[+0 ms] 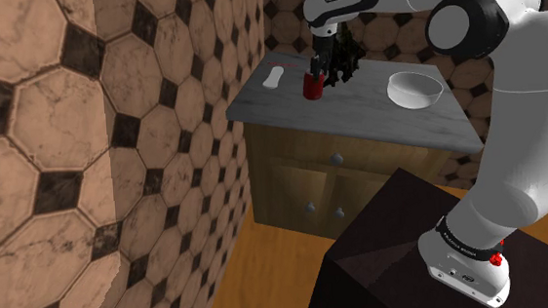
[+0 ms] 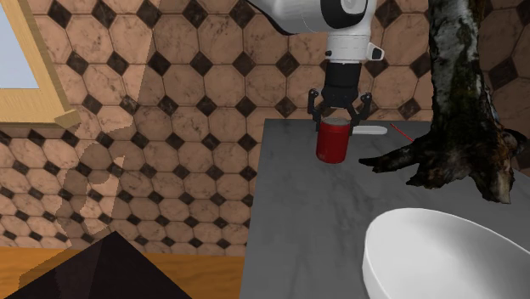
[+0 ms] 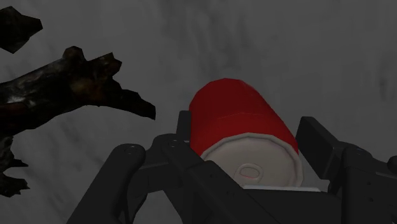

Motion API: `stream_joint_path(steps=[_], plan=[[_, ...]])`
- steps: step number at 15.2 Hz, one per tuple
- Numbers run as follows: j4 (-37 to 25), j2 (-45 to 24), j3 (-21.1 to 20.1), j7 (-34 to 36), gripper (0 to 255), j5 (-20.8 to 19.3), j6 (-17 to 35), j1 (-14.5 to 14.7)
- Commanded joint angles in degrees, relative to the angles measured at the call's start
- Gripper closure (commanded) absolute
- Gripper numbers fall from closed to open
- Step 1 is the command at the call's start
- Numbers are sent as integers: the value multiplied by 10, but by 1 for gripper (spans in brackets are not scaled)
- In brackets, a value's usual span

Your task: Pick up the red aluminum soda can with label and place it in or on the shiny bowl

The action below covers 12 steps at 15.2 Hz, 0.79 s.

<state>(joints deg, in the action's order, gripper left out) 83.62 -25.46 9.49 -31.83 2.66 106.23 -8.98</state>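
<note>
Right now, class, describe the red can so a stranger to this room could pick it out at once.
Find the wooden cabinet with the grey marbled top against the tiled wall. On it, beside a dark gnarled trunk, a can stands upright under the black hand. Its red side sets it apart from the white bowl.

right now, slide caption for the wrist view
Open gripper straddling the red can on the grey countertop, beside dark driftwood

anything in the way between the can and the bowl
Partly. A dark tree stump stands close beside the red can, and its roots reach toward the straight line across the grey counter to the white bowl. Lifting the can first should probably clear them.
</note>
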Motion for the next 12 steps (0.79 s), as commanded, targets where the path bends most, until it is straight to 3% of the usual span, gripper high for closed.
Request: stream_joint_path(steps=[1,12], plan=[[0,-1,0,0,255,0,0,0],[-59,6,1,0,255,-2,-65,-1]])
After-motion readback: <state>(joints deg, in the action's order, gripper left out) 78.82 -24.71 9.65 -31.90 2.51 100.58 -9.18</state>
